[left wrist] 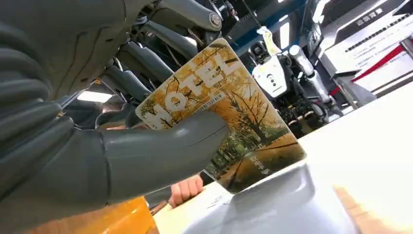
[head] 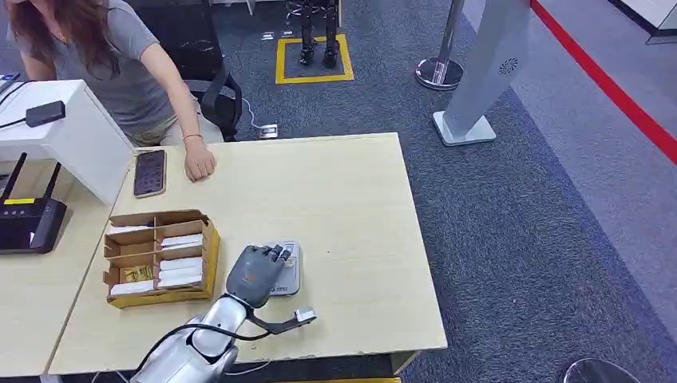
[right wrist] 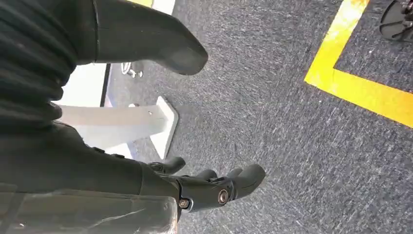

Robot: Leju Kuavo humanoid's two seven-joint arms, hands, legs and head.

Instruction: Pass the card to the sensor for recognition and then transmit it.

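Card [left wrist: 229, 117] is pinched by the left hand [head: 257, 275], its lower edge on the sensor [left wrist: 272, 204].

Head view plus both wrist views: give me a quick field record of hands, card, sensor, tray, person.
left hand: holds the yellow hotel card between thumb and fingers
card: lower edge at the top of the grey sensor; contact unclear
sensor: on the pale wooden table, right of the tray
tray: brown cardboard divided tray, cards inside
right hand: hangs over grey carpet, holds nothing
person: hand resting on the table beside a dark phone
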